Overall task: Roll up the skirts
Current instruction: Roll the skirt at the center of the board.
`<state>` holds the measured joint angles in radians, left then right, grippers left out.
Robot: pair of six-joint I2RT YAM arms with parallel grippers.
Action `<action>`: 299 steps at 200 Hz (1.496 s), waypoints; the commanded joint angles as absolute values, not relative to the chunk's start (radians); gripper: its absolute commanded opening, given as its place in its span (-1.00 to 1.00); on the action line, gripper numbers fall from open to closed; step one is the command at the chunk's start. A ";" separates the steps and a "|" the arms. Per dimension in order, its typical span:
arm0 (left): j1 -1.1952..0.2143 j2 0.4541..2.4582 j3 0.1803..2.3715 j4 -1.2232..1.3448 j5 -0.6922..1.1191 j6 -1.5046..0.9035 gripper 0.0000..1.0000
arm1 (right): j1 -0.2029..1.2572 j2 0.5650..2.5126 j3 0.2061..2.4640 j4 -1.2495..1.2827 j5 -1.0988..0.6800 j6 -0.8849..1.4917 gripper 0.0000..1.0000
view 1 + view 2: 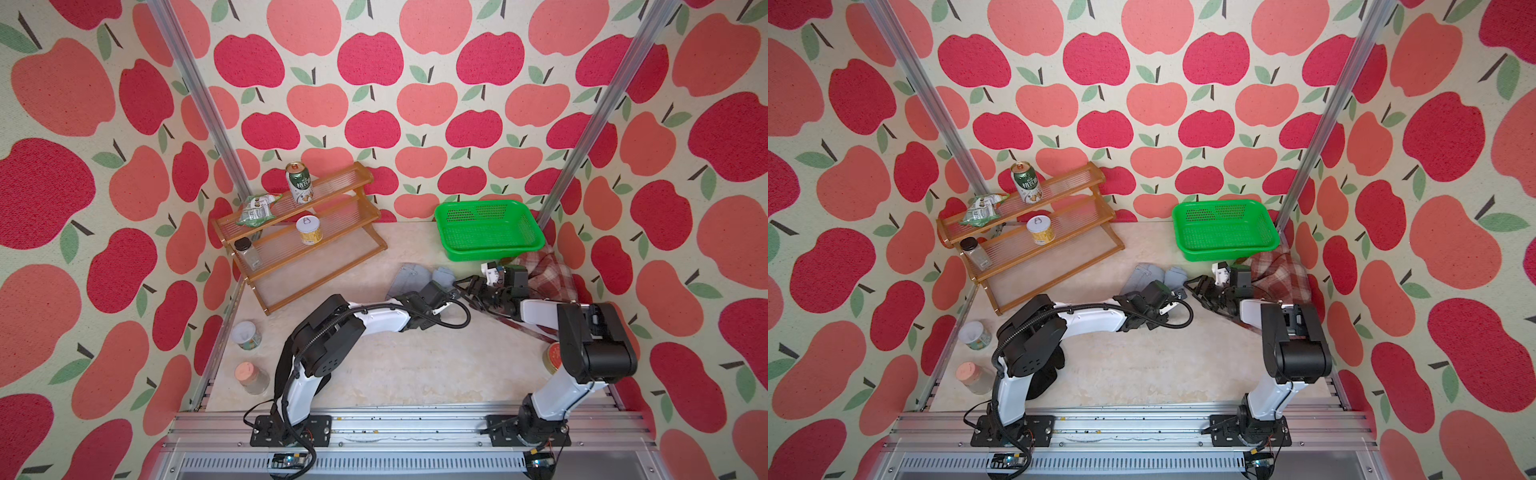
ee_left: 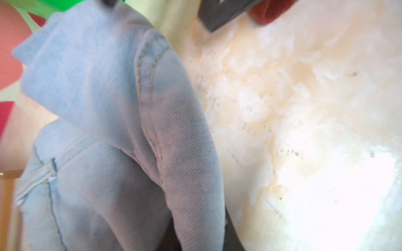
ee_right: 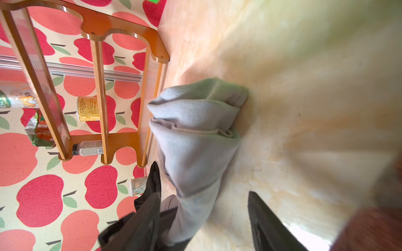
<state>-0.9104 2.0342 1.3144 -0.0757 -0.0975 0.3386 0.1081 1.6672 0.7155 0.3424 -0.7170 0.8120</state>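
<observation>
Light blue denim skirt [image 1: 417, 277], partly bunched, lies mid-table between the wooden shelf rack [image 1: 299, 232] and the green mesh basket [image 1: 488, 228]. Left gripper [image 1: 451, 296] pinches a fold of its denim. Right gripper [image 3: 202, 219] stands with jaws spread, denim between them. Plaid skirt [image 1: 548, 272] lies beside the basket.

The left wrist view blurs the denim skirt [image 2: 113, 134] at close range, its lower folds cut off by the frame edge. In both top views, the arms cover part of the plaid skirt [image 1: 548, 272], and the left gripper [image 1: 451, 293] shows at the denim skirt. 1 tin [image 1: 552, 357] shows only partly behind the right arm.
</observation>
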 commanded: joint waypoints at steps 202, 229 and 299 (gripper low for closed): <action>-0.590 2.330 1.348 0.117 1.088 -0.325 -0.78 | 0.222 1.914 0.578 0.873 -0.758 0.955 0.69; -0.592 2.329 1.358 0.103 1.100 -0.326 -0.78 | 0.230 1.962 0.600 0.885 -0.750 0.970 0.57; -0.586 2.354 1.426 -0.008 1.128 -0.298 -0.74 | 0.271 2.050 0.677 0.917 -0.718 1.026 0.22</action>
